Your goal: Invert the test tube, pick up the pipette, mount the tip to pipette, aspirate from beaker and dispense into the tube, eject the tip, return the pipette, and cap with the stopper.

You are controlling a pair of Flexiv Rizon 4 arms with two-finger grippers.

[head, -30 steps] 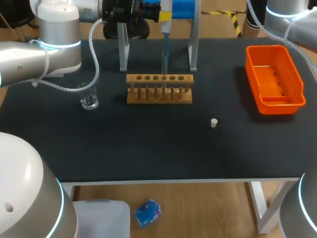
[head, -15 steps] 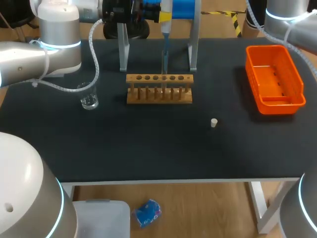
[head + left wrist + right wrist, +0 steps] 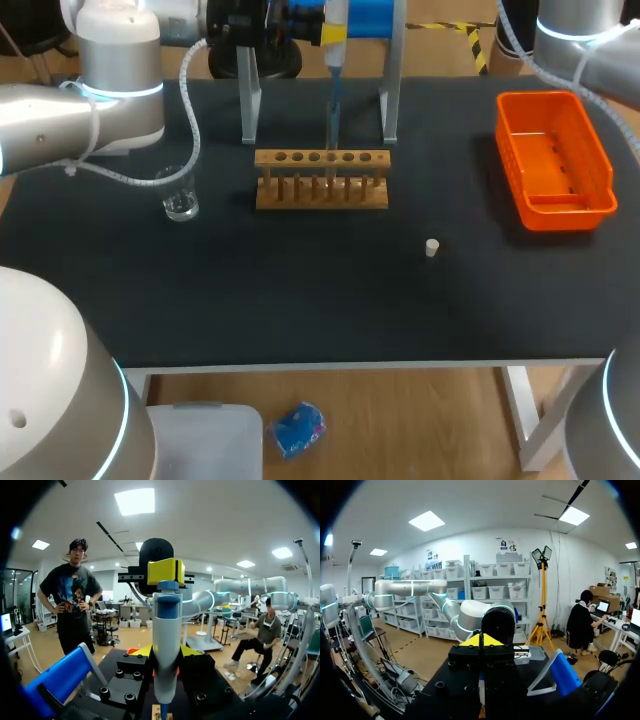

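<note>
Right, the black table [image 3: 300, 300] fills most of the head view. At top centre the pipette [image 3: 335, 60] hangs upright between the legs of its stand [image 3: 390, 90], with the left gripper [image 3: 166, 652] right at its body; whether it actually clamps cannot be told. Just below sits the wooden rack [image 3: 321, 180]. The beaker [image 3: 180, 203] stands at centre left, the white stopper [image 3: 431, 247] lies alone right of centre, and the orange bin [image 3: 553, 160] is at upper right. The right gripper [image 3: 480, 641], seen from its own wrist, has its yellow tips pressed together on nothing.
</note>
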